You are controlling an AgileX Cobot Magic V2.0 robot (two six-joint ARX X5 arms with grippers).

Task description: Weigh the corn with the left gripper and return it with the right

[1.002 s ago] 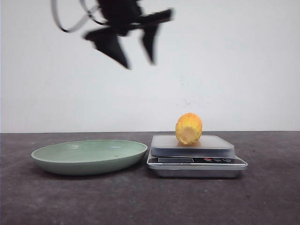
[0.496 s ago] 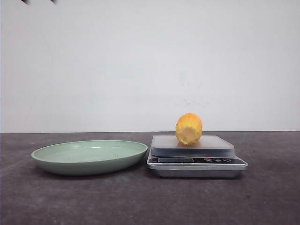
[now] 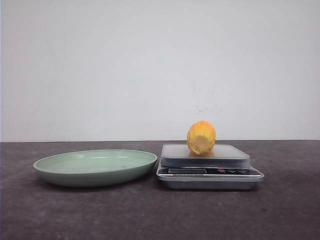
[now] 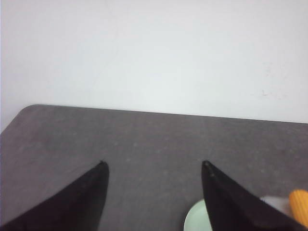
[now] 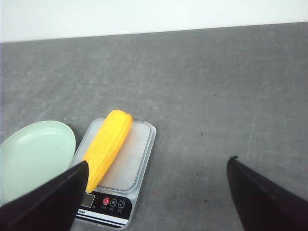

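Note:
The corn [image 3: 201, 137] is a yellow-orange cob lying on the platform of a silver kitchen scale [image 3: 210, 172], its end facing the front camera. In the right wrist view the corn [image 5: 107, 144] shows as a long cob lying lengthwise on the scale [image 5: 137, 149]. My right gripper [image 5: 160, 160] is open and empty, high above the table to the right of the scale. My left gripper [image 4: 154, 163] is open and empty, over bare table; a bit of the corn [image 4: 299, 204] shows at that view's edge. Neither gripper shows in the front view.
A shallow pale-green plate [image 3: 95, 166] sits just left of the scale, empty; it also shows in the right wrist view [image 5: 33, 154] and the left wrist view [image 4: 195, 221]. The table is dark grey, with a white wall behind.
The left arm, seen high above the plate a second ago, has moved up and left out of the front view. The corn, scale and plate have not moved.

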